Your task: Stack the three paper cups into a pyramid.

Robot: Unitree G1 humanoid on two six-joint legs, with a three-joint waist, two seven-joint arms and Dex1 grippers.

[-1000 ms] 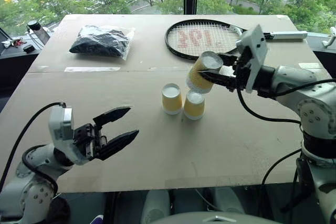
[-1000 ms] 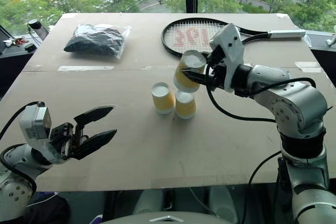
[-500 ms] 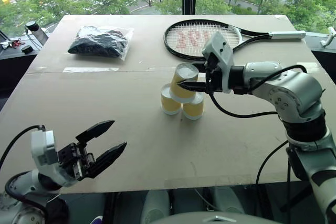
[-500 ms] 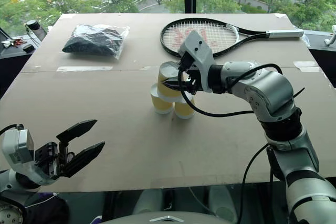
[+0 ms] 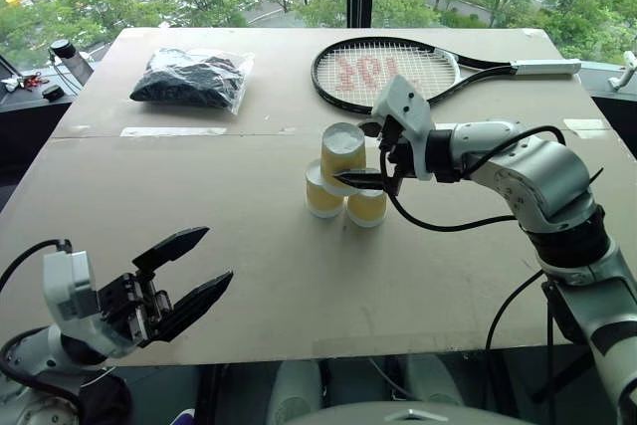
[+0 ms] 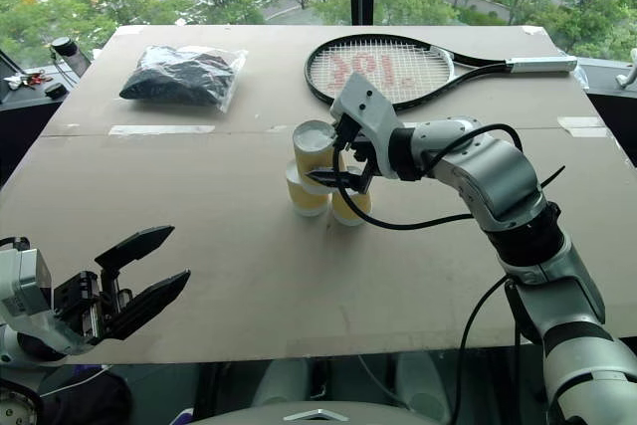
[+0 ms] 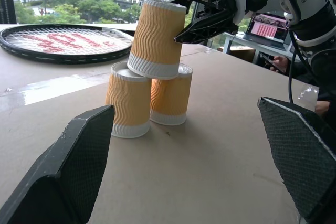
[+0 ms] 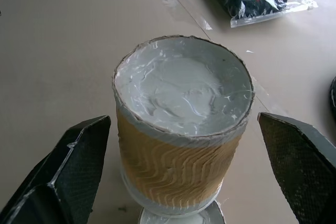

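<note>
Two paper cups stand upside down and side by side mid-table, the left one (image 5: 323, 196) and the right one (image 5: 366, 206). The third cup (image 5: 341, 153) rests upside down on their bases, leaning slightly (image 7: 157, 38). My right gripper (image 5: 358, 153) is open around this top cup, and its fingers (image 8: 79, 156) stand clear of the cup's sides (image 8: 178, 166). My left gripper (image 5: 214, 254) is open and holds nothing, low at the near left, well away from the cups.
A tennis racket (image 5: 388, 72) lies on the table behind the cups, its handle pointing to the far right. A clear bag of dark material (image 5: 191, 77) lies at the far left. The table's front edge (image 5: 328, 345) runs close to my left gripper.
My right gripper carried the third cup down and left onto the two standing cups, then opened and let it go. My left gripper drew back toward the near left.
</note>
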